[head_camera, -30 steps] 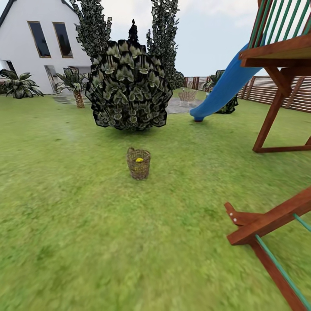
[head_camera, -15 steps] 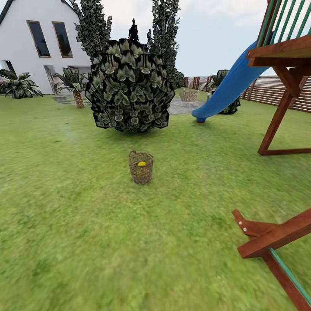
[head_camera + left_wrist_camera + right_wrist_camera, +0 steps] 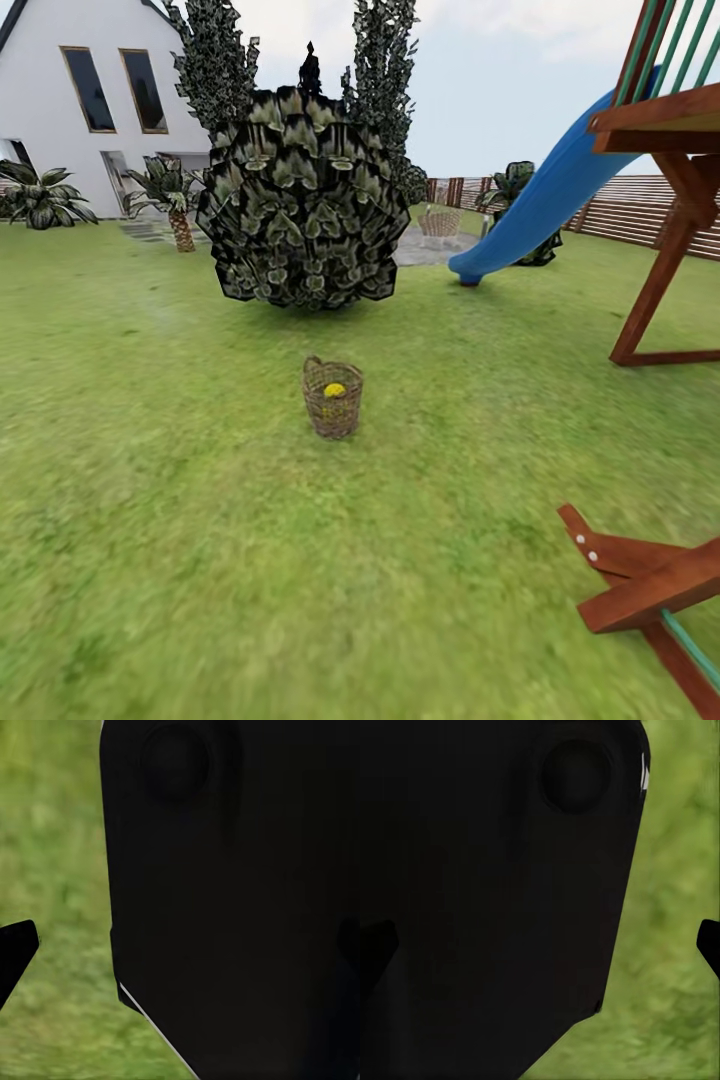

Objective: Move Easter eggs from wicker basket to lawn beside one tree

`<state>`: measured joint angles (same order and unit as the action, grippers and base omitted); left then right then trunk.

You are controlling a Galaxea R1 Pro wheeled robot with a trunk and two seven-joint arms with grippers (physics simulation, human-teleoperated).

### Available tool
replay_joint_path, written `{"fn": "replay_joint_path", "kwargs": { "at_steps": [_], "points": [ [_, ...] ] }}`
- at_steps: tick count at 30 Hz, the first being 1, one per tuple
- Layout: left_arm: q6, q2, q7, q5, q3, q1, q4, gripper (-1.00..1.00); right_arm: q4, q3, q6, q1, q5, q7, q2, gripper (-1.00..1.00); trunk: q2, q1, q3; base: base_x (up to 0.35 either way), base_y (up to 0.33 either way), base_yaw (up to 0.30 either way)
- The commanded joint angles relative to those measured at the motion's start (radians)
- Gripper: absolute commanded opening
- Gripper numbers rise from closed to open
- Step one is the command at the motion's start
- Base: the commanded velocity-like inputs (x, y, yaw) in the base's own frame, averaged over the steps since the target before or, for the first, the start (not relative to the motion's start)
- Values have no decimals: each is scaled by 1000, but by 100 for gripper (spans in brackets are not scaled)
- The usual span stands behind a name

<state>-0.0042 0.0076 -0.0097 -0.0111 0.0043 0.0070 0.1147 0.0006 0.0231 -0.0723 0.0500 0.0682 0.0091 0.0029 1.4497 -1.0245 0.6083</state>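
Open-weave brown wicker basket (image 3: 333,405) on rough, matt green lawn (image 3: 180,520). Glossy smooth blue plastic slide (image 3: 545,205) beside a reddish stained wooden play frame (image 3: 665,270).

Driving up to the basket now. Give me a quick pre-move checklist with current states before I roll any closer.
1. Wicker basket in head view, roughly centred: ok.
2. Basket upright on the lawn: ok.
3. Egg in basket: one yellow egg shows; all three, cannot tell.
4. Grass between robot and basket free of obstacles: ok.
5. Wooden play frame low on the right, close to the route: not ok, watch clearance.
6. Gripper states: dark robot parts block both wrist views, cannot tell.
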Motion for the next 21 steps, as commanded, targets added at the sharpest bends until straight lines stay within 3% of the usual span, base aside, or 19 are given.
{"fn": "replay_joint_path", "kwargs": {
  "at_steps": [1,21],
  "points": [
    [0,0,-1,-1,0,1,2,100,1,1,-3,1,7,0,0,100,0,-1,1,291,129,0],
    [0,0,-1,-1,0,1,1,100,1,1,-3,1,7,0,0,100,0,-1,1,291,129,0]
  ]
}}
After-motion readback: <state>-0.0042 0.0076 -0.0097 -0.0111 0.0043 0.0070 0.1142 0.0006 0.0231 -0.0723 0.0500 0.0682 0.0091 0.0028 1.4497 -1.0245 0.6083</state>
